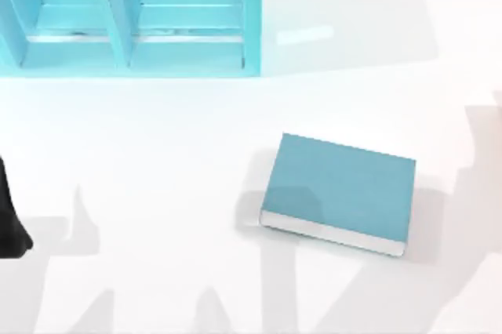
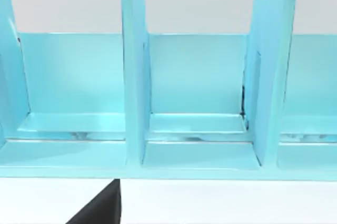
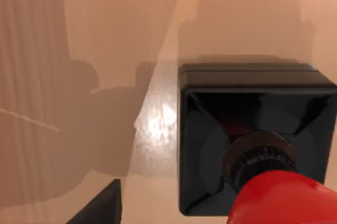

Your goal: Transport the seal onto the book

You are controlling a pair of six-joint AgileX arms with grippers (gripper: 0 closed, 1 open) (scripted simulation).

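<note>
the seal was seen close beneath the right wrist camera, knob upward, its grip state impossible to tell, while the book lay right of table centre, toward 4 o'clock, its long axis running 10 to 4, nearer the right arm.

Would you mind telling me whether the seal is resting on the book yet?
Apart. The top view shows the book's teal cover bare, while the right wrist view shows the seal sitting elsewhere on a plain surface.
</note>
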